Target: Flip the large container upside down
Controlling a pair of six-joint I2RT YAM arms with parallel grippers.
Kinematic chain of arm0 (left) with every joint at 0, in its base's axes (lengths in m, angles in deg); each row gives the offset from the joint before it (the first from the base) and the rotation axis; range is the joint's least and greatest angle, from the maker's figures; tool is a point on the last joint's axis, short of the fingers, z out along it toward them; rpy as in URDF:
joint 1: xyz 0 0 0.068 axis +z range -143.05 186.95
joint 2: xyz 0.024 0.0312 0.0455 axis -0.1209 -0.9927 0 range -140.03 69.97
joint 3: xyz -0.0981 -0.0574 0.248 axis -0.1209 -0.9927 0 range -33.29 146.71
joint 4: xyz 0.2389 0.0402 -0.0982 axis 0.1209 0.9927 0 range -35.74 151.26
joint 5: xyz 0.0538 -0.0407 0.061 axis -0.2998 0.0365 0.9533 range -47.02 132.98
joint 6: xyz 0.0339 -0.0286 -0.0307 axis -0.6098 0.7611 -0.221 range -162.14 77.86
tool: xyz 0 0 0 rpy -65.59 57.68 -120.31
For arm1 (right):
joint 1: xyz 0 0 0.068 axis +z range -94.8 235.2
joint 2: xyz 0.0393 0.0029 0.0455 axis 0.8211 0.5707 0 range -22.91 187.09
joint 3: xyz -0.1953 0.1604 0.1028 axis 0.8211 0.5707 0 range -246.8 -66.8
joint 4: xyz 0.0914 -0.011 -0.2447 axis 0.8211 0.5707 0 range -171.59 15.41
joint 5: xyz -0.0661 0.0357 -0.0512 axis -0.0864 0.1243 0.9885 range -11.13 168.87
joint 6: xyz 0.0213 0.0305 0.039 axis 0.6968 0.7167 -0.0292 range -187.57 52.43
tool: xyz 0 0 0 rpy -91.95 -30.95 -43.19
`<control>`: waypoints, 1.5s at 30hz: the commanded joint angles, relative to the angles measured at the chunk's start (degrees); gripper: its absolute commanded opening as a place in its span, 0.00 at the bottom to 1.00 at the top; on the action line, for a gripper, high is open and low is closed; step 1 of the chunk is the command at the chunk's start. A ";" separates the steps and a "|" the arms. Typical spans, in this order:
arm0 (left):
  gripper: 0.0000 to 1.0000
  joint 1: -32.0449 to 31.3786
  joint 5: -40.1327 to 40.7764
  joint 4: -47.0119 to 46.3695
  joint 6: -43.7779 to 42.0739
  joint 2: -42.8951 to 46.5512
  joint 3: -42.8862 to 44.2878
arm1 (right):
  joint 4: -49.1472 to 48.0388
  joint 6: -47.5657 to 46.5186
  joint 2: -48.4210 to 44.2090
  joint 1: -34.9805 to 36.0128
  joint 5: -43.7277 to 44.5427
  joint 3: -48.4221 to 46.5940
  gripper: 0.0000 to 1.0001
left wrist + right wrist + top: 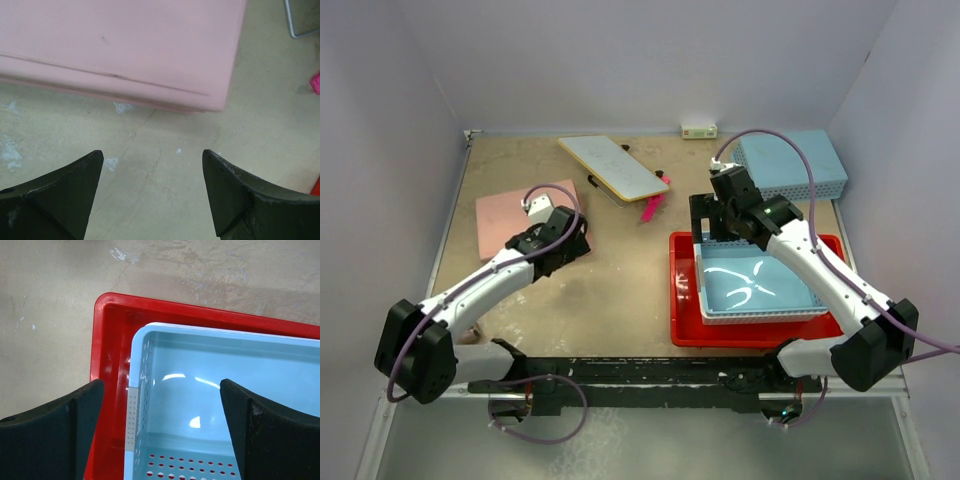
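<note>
From above, the right gripper hangs over a corner of the red tray. The tray lies open side up on the table, under this gripper and its arm. A blue basket sits inside it. The left gripper is low over the table, well apart from the tray. A pink basket lies just beside it. A white board and a pink pen lie farther off.

In the left wrist view, the left fingers are spread wide. Only bare table shows between them. The pink basket is just ahead of the tips, not touching.

In the right wrist view, the right fingers are spread wide too, and hold nothing. The tray's corner is right below them, with the blue basket's corner inside it. One finger is over the tray's rim, the other over the basket.
</note>
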 commanded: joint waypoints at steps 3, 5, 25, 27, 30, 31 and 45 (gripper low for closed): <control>0.77 11.90 -5.83 -10.39 -2.65 -5.21 -2.46 | -0.60 0.15 -1.55 -0.34 1.22 -0.37 1.00; 0.77 16.33 -6.26 -11.33 -5.56 -7.68 -0.49 | -0.36 0.15 -2.10 -0.34 1.49 0.16 1.00; 0.76 34.25 -5.84 -2.13 -22.17 -37.92 33.66 | -0.29 0.07 -6.79 -0.40 2.19 3.35 1.00; 0.75 34.05 -9.84 -4.22 -23.27 -35.26 31.08 | -0.66 0.06 -6.50 -0.40 2.06 3.66 1.00; 0.75 33.17 -13.41 -4.97 -24.95 -32.48 28.62 | -0.84 0.15 -5.55 -0.40 1.12 3.35 1.00; 0.75 32.97 -13.55 -4.35 -25.59 -32.03 28.36 | -1.05 0.15 -5.24 -0.40 0.70 3.14 1.00; 0.76 37.95 -3.22 -3.67 -19.05 -21.22 22.82 | -1.90 0.11 -4.21 -0.40 -1.06 1.92 1.00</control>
